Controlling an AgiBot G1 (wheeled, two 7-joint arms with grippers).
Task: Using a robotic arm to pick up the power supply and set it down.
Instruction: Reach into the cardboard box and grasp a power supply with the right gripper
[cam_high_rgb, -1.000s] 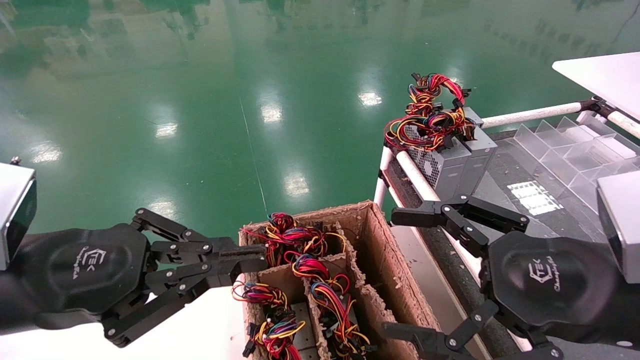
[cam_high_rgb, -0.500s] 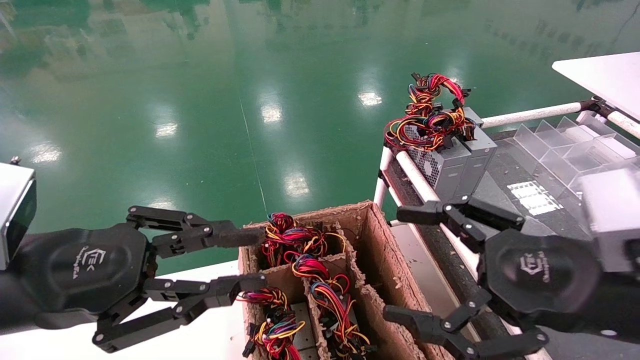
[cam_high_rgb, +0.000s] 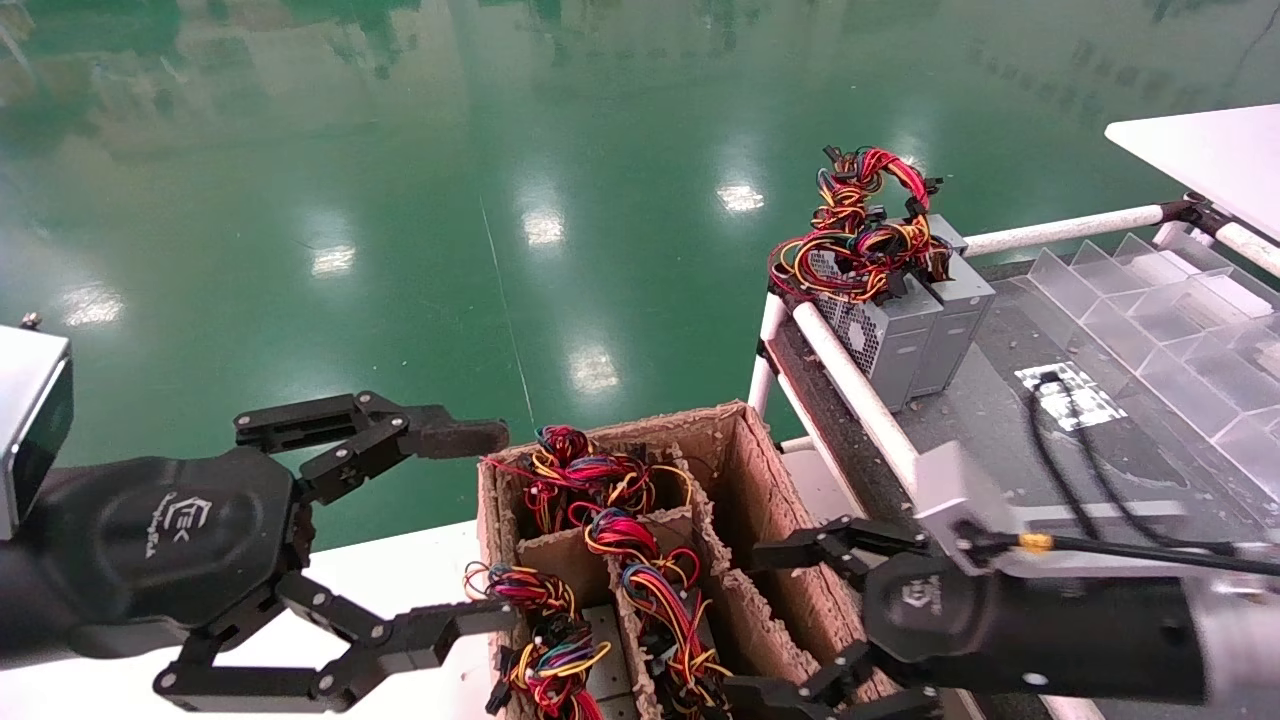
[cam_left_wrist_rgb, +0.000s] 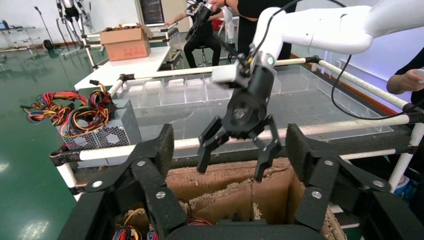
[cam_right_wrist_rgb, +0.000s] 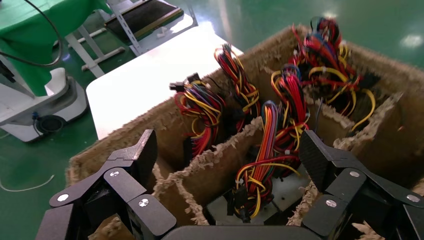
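Two grippers: right gripper (cam_high_rgb: 800, 620) spread, released, over the cardboard box (cam_high_rgb: 745, 450), lining up on a power supply (cam_right_wrist_rgb: 260, 192).
Left gripper (cam_high_rgb: 480, 530): fingers spread, empty, near the box's left side.

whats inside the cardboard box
The cardboard box holds power supplies in cardboard-divided slots; their coloured wire bundles stick up and cover most of the grey cases. The slot along its right wall looks empty. The bottom is hidden.

The left pincer (cam_high_rgb: 495, 530) housing bears a white logo reading "TEK". A script line beneath it is too small to read. The right pincer (cam_high_rgb: 765, 620) carries what appears to be the same mark.
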